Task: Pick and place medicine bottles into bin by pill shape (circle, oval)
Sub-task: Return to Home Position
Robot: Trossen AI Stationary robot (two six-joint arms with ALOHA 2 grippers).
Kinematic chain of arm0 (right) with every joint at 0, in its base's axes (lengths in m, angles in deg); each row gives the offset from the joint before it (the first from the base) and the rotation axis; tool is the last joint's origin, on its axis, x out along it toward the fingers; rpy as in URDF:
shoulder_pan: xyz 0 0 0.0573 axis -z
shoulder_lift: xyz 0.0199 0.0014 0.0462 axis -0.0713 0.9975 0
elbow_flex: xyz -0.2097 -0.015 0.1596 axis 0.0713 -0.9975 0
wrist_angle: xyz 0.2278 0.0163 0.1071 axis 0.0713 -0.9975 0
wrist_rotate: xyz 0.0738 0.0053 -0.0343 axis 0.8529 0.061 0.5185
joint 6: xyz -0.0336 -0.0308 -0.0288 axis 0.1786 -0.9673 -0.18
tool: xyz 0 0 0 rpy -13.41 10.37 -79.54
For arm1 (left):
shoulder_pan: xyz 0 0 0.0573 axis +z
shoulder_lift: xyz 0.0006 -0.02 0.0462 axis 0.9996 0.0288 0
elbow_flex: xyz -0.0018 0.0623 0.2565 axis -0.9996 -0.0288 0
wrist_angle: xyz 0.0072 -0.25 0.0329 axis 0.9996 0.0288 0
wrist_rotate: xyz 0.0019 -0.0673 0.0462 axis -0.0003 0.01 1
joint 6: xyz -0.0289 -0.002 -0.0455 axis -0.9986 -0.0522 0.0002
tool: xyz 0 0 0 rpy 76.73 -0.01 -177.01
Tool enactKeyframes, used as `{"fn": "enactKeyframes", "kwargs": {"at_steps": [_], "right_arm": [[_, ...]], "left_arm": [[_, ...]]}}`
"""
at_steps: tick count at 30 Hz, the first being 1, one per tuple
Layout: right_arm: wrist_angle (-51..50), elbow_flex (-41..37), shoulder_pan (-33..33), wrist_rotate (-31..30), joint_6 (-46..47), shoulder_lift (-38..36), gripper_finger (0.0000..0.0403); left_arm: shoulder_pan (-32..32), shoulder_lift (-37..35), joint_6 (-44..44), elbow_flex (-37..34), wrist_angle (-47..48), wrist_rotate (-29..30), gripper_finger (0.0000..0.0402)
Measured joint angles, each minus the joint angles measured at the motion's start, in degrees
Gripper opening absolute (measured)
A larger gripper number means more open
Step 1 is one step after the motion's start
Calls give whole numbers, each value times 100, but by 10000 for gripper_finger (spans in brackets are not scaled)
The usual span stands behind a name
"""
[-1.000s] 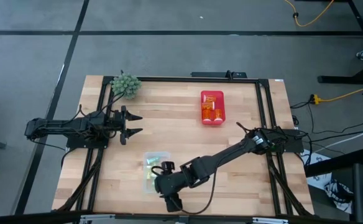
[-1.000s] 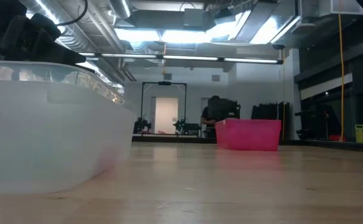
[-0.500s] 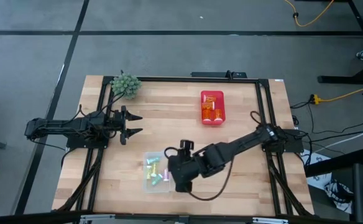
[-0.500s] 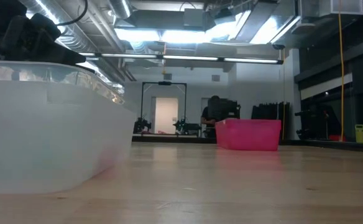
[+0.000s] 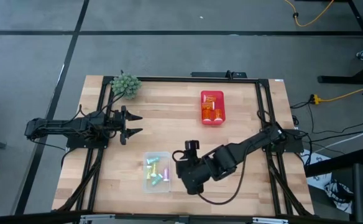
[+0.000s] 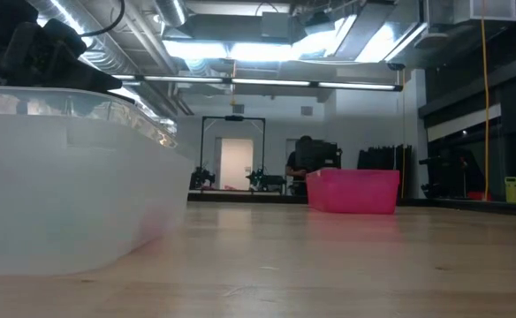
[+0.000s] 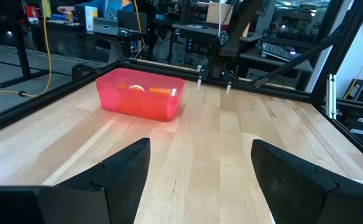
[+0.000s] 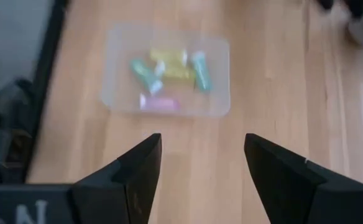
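Observation:
Several pastel green, yellow and pink medicine bottles (image 5: 155,173) lie on their sides in a clear bin (image 5: 164,187) near the table's front; they also show in the right wrist view (image 8: 169,71). Orange bottles (image 5: 211,114) lie in a red bin (image 5: 202,107) at the far middle. My right gripper (image 5: 183,169) is open and empty, just right of the clear bin and above the table, its fingers (image 8: 141,168) pointing toward the bin. My left gripper (image 5: 132,124) is open and empty at the table's left, pointing toward the red bin (image 7: 141,102).
A spiky green ball (image 5: 125,84) sits at the far left corner. In the low view the clear bin's wall (image 6: 64,185) fills the left side and the red bin (image 6: 353,192) stands farther off. Bare wood lies between the two bins.
My right gripper has moved from the clear bin's near right corner toward the table's right and far side, uncovering the bin, which now shows whole with its bottles. The bin and the bottles have stayed in place.

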Motion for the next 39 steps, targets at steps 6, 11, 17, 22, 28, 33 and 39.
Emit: {"fn": "enactKeyframes", "kwargs": {"at_steps": [6, 11, 17, 22, 28, 33, 39], "right_arm": [[182, -1087, 87, -51, 447, -276, 233], [648, -2491, 80, 160, 644, -854, 233], [2335, -4677, 120, 577, 856, -2340, 233], [4703, -6680, 128, 903, 384, -3841, 233], [7234, -8998, 126, 1078, 317, -5452, 233], [8838, -10652, 128, 1078, 563, -6445, 233], [10404, -12102, 128, 1182, 578, -7274, 233]], "left_arm": [[0, 0, 0, 0, 0, 0, 273], [-1, 0, 0, -1, 0, 0, 273], [-1, 0, 2, -2, 0, 0, 273], [0, 0, 2, 0, 0, 0, 273], [-1, 0, 15, 0, 0, 0, 273], [-2, 0, 17, -2, 0, 0, 273], [0, 0, 17, -2, 0, 0, 273]]}}
